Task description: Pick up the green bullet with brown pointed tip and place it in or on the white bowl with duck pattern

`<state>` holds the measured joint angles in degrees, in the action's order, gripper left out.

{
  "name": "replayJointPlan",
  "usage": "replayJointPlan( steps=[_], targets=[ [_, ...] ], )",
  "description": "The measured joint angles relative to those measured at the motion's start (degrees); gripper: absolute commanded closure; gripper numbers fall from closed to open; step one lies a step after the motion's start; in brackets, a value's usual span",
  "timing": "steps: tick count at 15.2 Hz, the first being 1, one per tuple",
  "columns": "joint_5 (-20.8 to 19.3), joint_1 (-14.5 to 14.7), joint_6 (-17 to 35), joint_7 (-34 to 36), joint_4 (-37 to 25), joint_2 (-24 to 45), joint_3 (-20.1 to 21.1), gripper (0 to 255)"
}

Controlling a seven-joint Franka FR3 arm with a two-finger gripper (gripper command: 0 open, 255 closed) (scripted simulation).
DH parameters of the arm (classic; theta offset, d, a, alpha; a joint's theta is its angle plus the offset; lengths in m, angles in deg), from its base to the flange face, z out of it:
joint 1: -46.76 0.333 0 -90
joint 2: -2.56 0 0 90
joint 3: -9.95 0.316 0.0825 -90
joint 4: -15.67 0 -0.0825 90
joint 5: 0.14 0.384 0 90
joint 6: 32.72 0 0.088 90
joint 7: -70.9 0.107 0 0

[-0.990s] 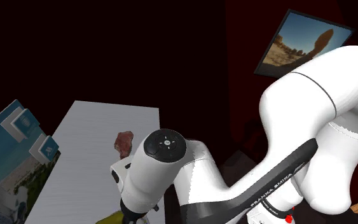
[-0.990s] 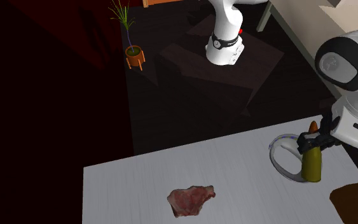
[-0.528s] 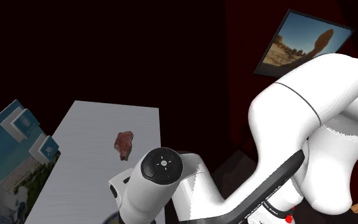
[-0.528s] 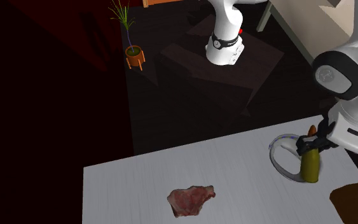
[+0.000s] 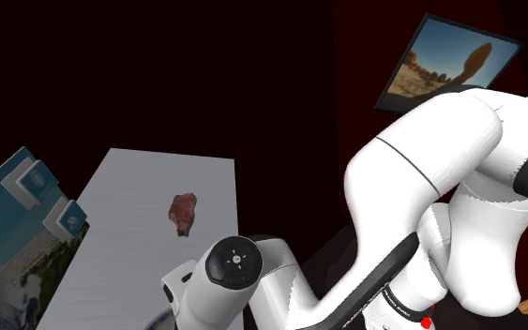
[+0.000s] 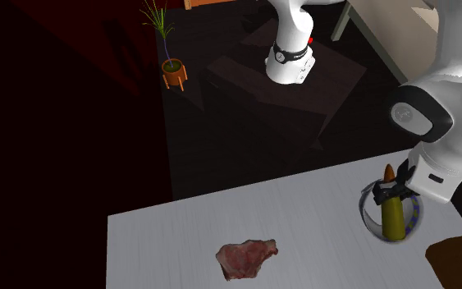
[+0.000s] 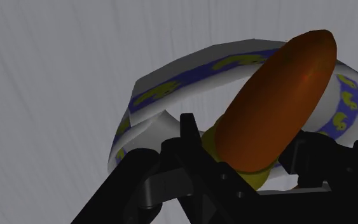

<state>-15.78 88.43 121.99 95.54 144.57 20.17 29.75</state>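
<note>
Placing step: the fingers are clamped on the green bullet, brown tip up, its base hanging within the rim of the duck-pattern bowl on the worktop. Next, probably: lower slightly, let go inside the rim, lift clear.

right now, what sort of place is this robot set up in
Probably a dimly lit room in a home. A potted plant stands on a small stand, a desert picture hangs up high, and the work surface is a plain grey table.

Arm bent low, jaws clamped
</note>
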Motion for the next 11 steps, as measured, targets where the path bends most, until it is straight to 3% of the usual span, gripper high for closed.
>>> replayJointPlan(
  steps=[6,7,11],
  targets=[
    [-0.3,0.1,0.4,0.2,0.0,0.3,-0.2,255],
    [-0.3,0.1,0.4,0.2,-0.1,0.4,-0.2,0],
    [-0.3,0.2,0.3,0.2,-0.1,0.6,-0.2,0]
  ],
)
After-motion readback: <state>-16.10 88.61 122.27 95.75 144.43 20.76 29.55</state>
